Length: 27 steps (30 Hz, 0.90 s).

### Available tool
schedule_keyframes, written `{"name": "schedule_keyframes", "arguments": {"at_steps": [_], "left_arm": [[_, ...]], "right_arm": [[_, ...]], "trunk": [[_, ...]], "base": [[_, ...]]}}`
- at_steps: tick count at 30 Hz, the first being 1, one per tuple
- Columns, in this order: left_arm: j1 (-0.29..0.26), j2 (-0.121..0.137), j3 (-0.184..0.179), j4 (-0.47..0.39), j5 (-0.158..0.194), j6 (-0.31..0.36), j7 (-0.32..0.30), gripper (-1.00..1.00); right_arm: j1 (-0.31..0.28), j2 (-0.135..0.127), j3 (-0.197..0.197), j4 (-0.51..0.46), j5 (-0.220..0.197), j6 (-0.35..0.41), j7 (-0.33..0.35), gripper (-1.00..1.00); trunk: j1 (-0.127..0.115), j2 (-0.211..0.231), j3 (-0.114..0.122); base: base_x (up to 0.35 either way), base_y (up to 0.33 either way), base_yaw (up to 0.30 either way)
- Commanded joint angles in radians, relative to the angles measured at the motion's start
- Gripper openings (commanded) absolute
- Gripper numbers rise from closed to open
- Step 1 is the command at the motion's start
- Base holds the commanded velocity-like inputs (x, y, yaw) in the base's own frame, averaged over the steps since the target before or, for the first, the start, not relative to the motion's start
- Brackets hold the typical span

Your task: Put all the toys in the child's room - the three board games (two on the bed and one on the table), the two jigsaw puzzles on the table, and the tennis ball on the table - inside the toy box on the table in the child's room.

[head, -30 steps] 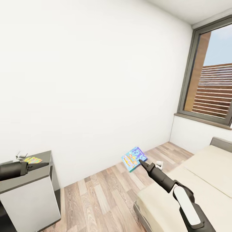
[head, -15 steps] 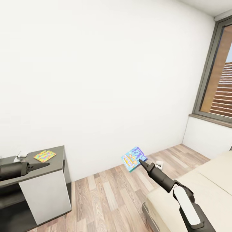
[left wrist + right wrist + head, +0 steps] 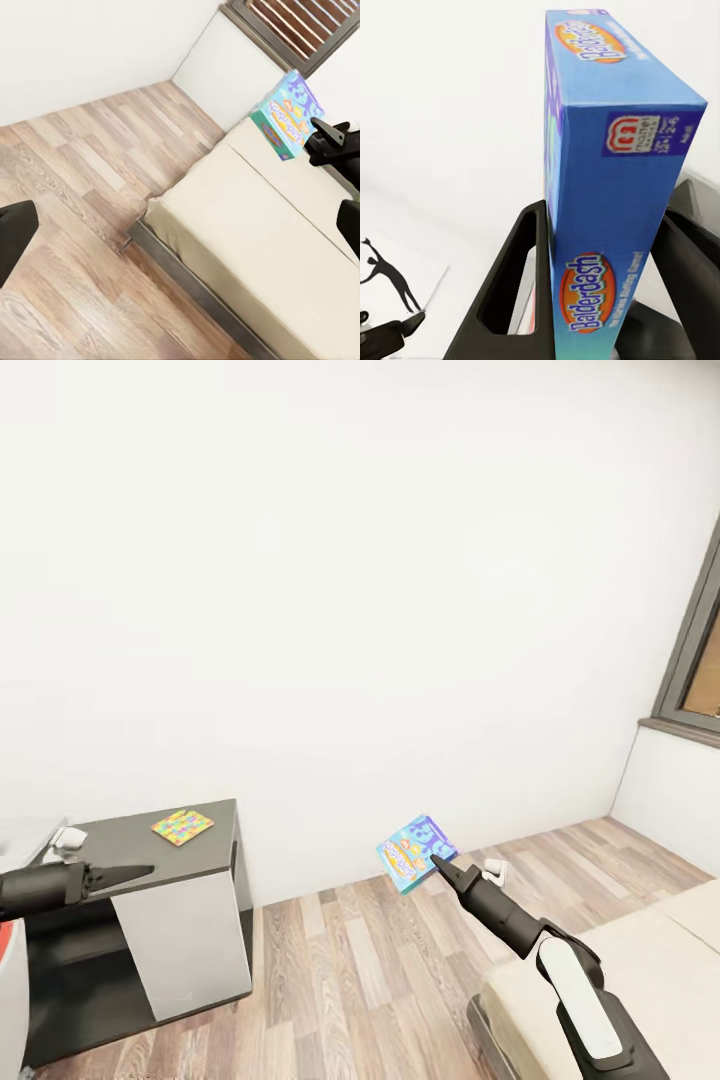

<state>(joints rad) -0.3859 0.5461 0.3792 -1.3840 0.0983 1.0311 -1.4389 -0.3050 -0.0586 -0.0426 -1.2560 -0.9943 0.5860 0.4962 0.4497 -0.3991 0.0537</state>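
Right gripper (image 3: 441, 863) is clamped on the game (image 3: 415, 852), light-blue box w/ purple-and-white lettering. Wrist view: box (image 3: 604, 172) sits edge-on between the two dark fingers (image 3: 514, 277), one each side, squeezing its flat faces; most of the box sticks out past the tips. Head view: game is held up in the air over the floor (image 3: 350, 970), tilted, at the end of the outstretched right arm, w/ the white wall behind it. Left wrist view shows the same box (image 3: 287, 114) at the right gripper's tip (image 3: 319, 139), above the bed (image 3: 247, 240).

Left gripper (image 3: 130, 874): fingers are wide open, nothing in them, hanging in front of the dark-topped cabinet (image 3: 110, 835). A puzzle (image 3: 183, 826) lies flat on the cabinet top, well apart from the game. Small white object (image 3: 494, 874) at the right gripper is part of the right arm.

Vs. earlier: whole view has swung left, so the camera moved. Window frame (image 3: 695, 660) is now cut at the right edge, bed corner (image 3: 640, 960) shows less, cabinet sits further into the picture. Game and both grippers hold the same spots in the picture, grip unchanged.
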Motion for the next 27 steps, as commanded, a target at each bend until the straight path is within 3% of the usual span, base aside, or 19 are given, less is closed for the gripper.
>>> {"name": "schedule_keyframes", "arguments": {"at_steps": [1,9,14,16,23,27], "left_arm": [[-0.001,0.000,0.000,0.000,0.001,0.010,-0.003,1.00],[-0.001,0.000,0.002,-0.001,0.005,0.011,-0.016,1.00],[-0.001,0.006,0.006,-0.001,0.013,0.012,-0.128,1.00],[-0.003,0.011,0.007,-0.001,0.016,0.013,-0.132,1.00],[-0.136,0.097,0.007,0.019,0.018,0.016,-0.132,1.00],[-0.175,0.115,0.007,0.026,0.031,0.016,-0.132,1.00]], "right_arm": [[0.000,0.000,-0.002,-0.001,-0.010,0.009,0.001,-1.00],[0.000,0.000,-0.002,-0.001,-0.010,0.009,0.001,-1.00],[0.000,0.000,-0.001,-0.002,-0.010,0.009,0.001,-1.00],[0.000,0.000,0.000,-0.002,-0.010,0.009,0.001,-1.00],[0.000,0.000,0.011,-0.003,-0.009,0.009,0.001,-1.00],[0.000,-0.002,0.049,-0.013,0.025,0.009,0.001,-1.00]], "trunk": [[0.000,-0.001,-0.001],[0.000,-0.001,-0.009],[0.000,-0.001,-0.014],[0.000,-0.001,-0.016],[0.000,-0.001,-0.022],[0.000,-0.001,-0.026]], "base": [[0.000,0.000,0.234],[0.000,0.000,0.234],[0.000,0.000,0.234],[0.000,0.000,0.235],[0.000,0.000,0.235],[0.000,0.000,0.235]]}}
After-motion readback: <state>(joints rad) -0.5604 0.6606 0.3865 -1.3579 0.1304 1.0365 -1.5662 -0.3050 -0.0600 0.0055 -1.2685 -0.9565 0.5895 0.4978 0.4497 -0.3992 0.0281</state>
